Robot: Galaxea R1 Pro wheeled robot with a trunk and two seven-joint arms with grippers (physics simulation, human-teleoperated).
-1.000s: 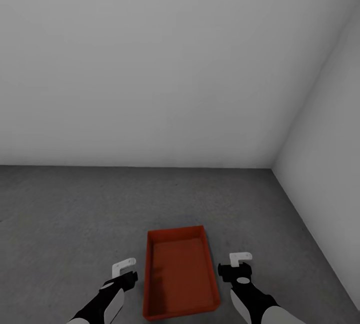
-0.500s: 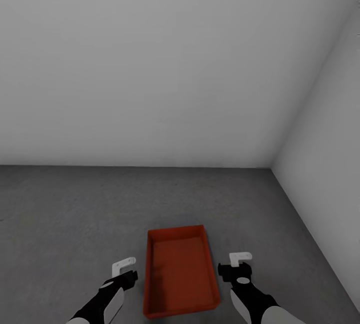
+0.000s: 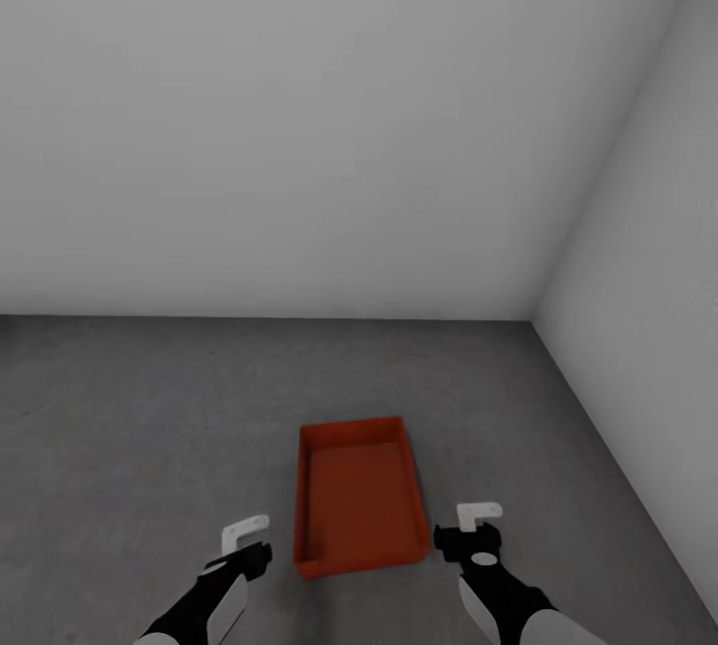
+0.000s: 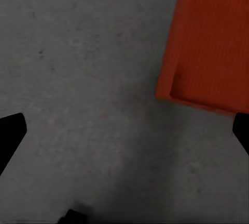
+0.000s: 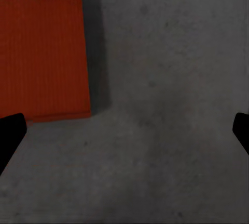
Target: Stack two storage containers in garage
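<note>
Both tools wide apart, bin btwn, floor

1 storage container — 2 tools — 2 walls

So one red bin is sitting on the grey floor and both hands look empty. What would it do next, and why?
Probably back away and turn to go fetch the second bin. The orange-red ribbed plastic bin lies alone on the dark grey concrete floor, with nothing stacked in it, and both the left gripper and right gripper hang beside it with jaws open and empty.
</note>
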